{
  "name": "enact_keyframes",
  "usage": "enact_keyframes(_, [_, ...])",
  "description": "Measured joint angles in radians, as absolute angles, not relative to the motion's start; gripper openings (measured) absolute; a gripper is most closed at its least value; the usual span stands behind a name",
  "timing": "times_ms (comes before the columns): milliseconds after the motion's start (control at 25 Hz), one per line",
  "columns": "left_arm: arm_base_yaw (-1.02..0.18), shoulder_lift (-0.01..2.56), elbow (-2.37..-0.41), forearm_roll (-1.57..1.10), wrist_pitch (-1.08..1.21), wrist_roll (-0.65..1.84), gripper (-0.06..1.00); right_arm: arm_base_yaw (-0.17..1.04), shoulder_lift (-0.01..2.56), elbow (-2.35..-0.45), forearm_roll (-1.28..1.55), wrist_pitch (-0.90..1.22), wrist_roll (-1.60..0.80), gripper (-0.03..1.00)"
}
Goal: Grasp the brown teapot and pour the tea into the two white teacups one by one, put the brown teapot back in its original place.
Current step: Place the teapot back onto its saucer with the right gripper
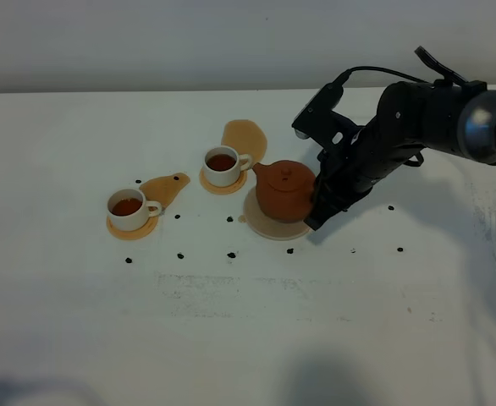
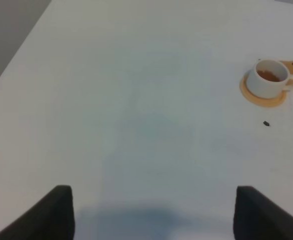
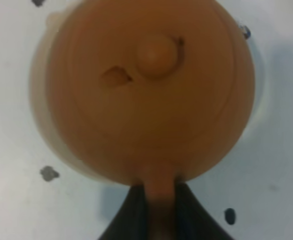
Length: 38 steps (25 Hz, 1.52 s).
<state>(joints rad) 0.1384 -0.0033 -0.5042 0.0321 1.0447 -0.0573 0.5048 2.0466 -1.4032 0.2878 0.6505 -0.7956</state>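
Right wrist: right gripper [image 3: 160,200] clamped tight on teapot [image 3: 151,90] handle, pot sitting on trivet [image 1: 256,222]. Both cups [image 1: 223,165] [image 1: 128,208] on coasters left of it, holding tea. Left gripper [image 2: 151,212] wide open, empty

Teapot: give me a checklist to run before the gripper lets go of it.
1. Teapot over the trivet: ok, it sits on the disc.
2. Teapot upright, lid on: ok.
3. Right gripper shut on the handle: ok.
4. Both cups hold tea: ok.
5. Teapot's weight fully on the trivet: cannot tell.
6. Left gripper away from the teapot: ok, open over bare table.
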Motion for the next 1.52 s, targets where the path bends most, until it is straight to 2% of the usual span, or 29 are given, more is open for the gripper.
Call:
enact_keyframes(760, [0.138,-0.003,-0.504,0.032,1.045,-0.057,0.67,0.505,2.084,-1.403,0.32,0.651,-0.821,0.1])
enact_keyframes(880, [0.138,-0.003,-0.504,0.032,1.045,-0.057,0.67,0.505,2.086,-1.403,0.325,0.651,-0.821,0.17])
enact_keyframes(1120, [0.138,-0.003,-0.504,0.032,1.045,-0.057,0.67,0.505,2.087,-1.403,0.345,0.655,-0.822,0.5])
enact_keyframes(1240, [0.138,-0.003,-0.504,0.032,1.045,-0.057,0.67,0.505,2.087,-1.403,0.346,0.665,-0.822,0.6])
enact_keyframes(1520, [0.138,-0.003,-0.504,0.032,1.045,-0.057,0.67,0.505,2.031,-1.403,0.345,0.699,-0.813,0.62])
